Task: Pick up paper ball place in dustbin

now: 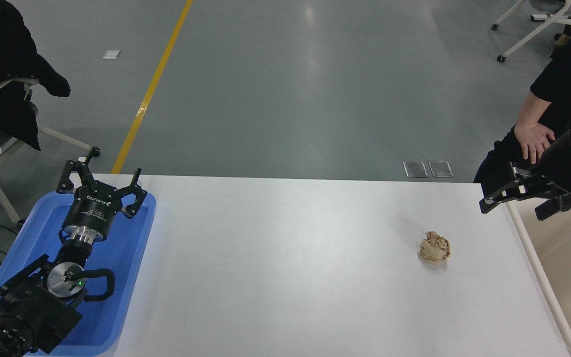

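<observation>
Landmark: white table.
Left gripper: parked over blue tray at table's left end, fingers spread.
Right gripper: at table's right edge, over dustbin rim; fingers parted, holding nothing.
Paper ball: on table, left of and nearer than right gripper, well apart; bare surface between.
Person's hand: beyond table's far right corner.
</observation>
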Controlling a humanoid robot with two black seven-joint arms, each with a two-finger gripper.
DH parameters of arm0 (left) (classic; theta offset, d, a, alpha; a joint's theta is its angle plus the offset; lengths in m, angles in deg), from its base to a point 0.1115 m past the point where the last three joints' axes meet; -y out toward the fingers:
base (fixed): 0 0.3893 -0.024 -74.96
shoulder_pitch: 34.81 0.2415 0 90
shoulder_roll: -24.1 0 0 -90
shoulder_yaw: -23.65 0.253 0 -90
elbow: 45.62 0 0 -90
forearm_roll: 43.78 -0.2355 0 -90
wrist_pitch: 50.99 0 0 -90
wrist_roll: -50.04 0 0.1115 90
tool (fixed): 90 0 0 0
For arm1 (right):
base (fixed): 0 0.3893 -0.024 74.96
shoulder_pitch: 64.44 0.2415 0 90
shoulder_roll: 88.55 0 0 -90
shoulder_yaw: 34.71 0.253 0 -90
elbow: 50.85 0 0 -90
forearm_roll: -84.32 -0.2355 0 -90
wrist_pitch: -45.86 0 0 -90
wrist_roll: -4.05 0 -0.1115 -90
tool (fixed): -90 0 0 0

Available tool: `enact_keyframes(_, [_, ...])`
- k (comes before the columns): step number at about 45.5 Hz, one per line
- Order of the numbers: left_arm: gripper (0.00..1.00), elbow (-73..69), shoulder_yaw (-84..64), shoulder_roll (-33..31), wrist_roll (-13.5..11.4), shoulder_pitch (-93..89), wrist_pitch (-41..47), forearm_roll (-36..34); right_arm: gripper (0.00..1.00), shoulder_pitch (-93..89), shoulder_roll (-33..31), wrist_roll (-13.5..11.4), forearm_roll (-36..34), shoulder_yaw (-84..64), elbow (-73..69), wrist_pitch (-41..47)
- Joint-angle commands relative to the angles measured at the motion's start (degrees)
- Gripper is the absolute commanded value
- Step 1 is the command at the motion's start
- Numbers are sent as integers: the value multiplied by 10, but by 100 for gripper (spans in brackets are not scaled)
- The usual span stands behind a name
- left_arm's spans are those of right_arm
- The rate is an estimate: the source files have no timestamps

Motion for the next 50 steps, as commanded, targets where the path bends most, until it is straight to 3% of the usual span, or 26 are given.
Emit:
enact_keyframes(1, [100,0,0,0,0,0,0,0,100,0,1,0,-2,-2,17,0])
enact_keyframes(20, [100,0,0,0,0,0,0,0,100,-51,5,0,-1,9,87,-9])
enact_keyframes(41, [100,0,0,0,0,0,0,0,100,-256,74,0,-1,35,153,-301])
enact_keyframes(50, [100,0,0,0,0,0,0,0,100,-341,95,0,-2,84,190,-375])
